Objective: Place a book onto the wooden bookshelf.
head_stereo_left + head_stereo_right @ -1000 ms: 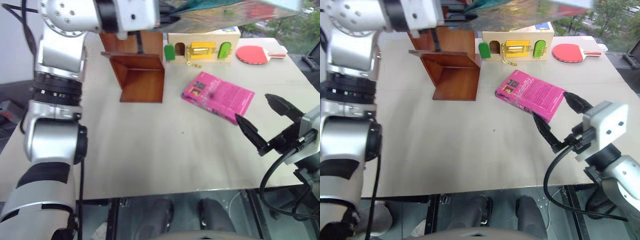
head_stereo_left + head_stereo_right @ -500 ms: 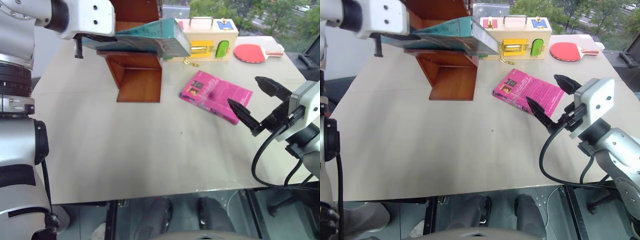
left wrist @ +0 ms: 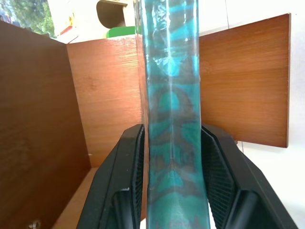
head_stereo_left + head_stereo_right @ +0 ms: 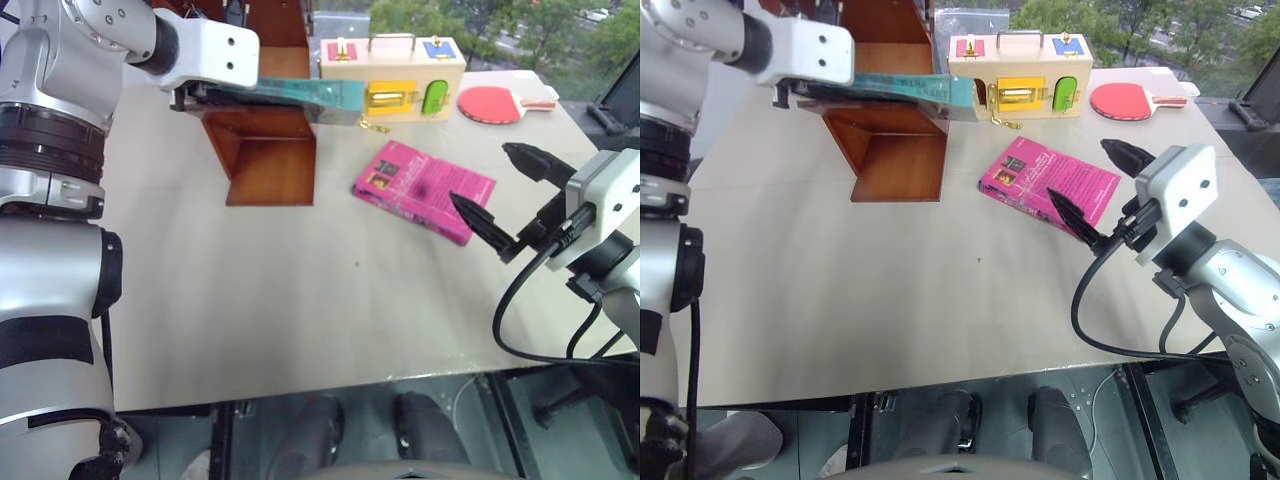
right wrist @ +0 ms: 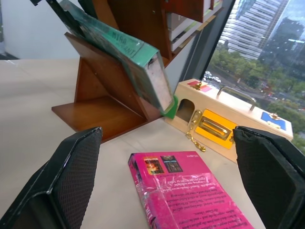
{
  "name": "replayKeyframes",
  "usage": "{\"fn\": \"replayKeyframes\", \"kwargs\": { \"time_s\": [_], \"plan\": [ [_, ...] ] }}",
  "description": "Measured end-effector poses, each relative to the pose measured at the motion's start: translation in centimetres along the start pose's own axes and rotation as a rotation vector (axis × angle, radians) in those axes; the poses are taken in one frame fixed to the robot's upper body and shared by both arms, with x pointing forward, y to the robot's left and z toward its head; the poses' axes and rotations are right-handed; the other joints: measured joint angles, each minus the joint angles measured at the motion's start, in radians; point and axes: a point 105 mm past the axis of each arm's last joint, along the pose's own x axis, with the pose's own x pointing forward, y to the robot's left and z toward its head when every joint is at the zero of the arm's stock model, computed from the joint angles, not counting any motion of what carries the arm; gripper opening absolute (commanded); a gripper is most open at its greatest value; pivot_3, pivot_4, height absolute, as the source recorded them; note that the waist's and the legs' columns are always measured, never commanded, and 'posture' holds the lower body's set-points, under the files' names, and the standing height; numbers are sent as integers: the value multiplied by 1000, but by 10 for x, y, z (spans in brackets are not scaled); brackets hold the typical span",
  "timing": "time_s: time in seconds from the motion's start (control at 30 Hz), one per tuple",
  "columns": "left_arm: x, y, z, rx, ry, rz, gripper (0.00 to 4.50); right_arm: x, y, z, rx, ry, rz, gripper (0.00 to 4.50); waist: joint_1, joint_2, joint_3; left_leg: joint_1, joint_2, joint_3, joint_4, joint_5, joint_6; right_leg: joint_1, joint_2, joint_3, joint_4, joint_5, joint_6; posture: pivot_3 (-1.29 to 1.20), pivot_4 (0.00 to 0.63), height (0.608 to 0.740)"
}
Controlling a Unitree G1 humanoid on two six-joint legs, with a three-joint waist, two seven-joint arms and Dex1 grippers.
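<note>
Since a second ago the book (image 4: 285,95) has come down from the top edge of the head view and now lies nearly flat at upper left, over the sloped panel of the wooden bookshelf (image 4: 268,160).

Upper left: left gripper (image 3: 171,157) has its two fingers either side of the book's spine end; wrist view shows the pads beside the covers, though how firmly they hold the book, if at all, I cannot tell. Book juts right past the shelf toward the pale latch box (image 4: 392,66).

Handling, my judgement: thin, stiff, fairly light, but long, so held at one end it levers on the pads. Glossy wrapped cover likely slippery. Best held across the covers near the spine.

Centre: pink book (image 4: 423,190) flat on the bench (image 4: 300,290).

Right: right gripper (image 4: 512,200) hovers with fingers wide apart, holding nothing, just beside the pink book.
</note>
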Motion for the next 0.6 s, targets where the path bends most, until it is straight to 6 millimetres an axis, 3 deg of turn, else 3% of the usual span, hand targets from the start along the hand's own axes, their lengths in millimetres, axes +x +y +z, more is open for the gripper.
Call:
{"fn": "replayKeyframes", "kwargs": {
  "time_s": [0.17, 0.37, 0.5, 0.6],
  "plan": [
    [-15, -16, -13, -142, -136, 40, 1774, -2, -4, 0, -4, 12, 21, 4500, -8, 0, 0, -2, 0, 1, 0, 0, 0, -3, 0, 1, 2, 0, 0, 0, 150, 740],
    [-26, -32, 0, -322, -345, 82, 1774, 1, -8, 1, 9, 20, 70, 4500, -8, 0, 0, -2, 0, 2, 1, 0, 0, -3, -1, 2, 3, 0, 0, 0, 150, 740],
    [-19, -41, -4, -383, -333, 102, 1774, 2, -10, -1, 21, 37, 91, 4500, -5, 0, 0, -2, 0, 2, 1, 0, 0, -3, 0, 2, 4, 0, 0, 0, 150, 740],
    [-18, -35, -2, -414, -364, 160, 1774, 3, -10, 0, 21, 46, 107, 4500, -1, 0, 0, -2, 0, 2, 1, 0, 0, -3, -1, 2, 4, 0, 0, 0, 150, 740]
  ]
}}
